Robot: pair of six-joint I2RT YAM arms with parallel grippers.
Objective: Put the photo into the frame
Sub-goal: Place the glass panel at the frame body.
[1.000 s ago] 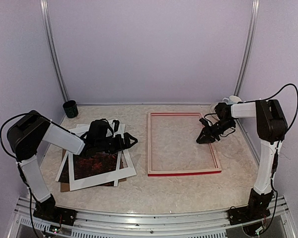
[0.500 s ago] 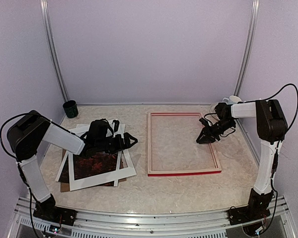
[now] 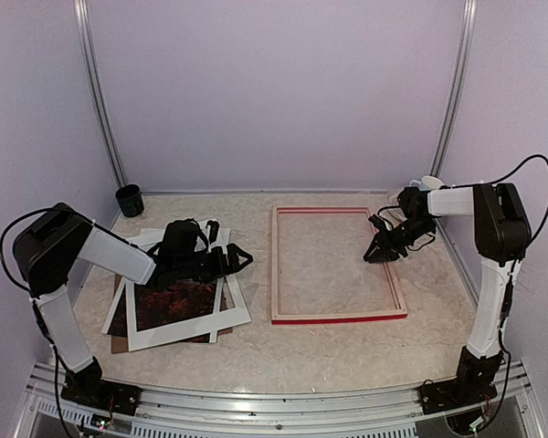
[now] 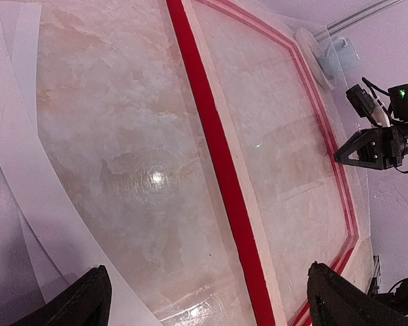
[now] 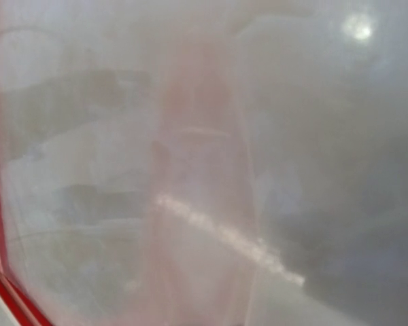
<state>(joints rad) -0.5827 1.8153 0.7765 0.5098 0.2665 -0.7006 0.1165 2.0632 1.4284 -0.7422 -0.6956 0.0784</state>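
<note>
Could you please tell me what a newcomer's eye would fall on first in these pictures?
The large red frame stands out first, lying flat right of centre on the marbled table, with the right gripper over its right side. Next comes the pile at the left: a white mat with the dark reddish photo showing through its window. The open left gripper is over the pile's right edge.

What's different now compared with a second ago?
Hardly anything. The right gripper and its arm edged slightly to the right over the frame. Nothing visibly taken or released. The left gripper, open, the photo and the frame stayed put.
</note>
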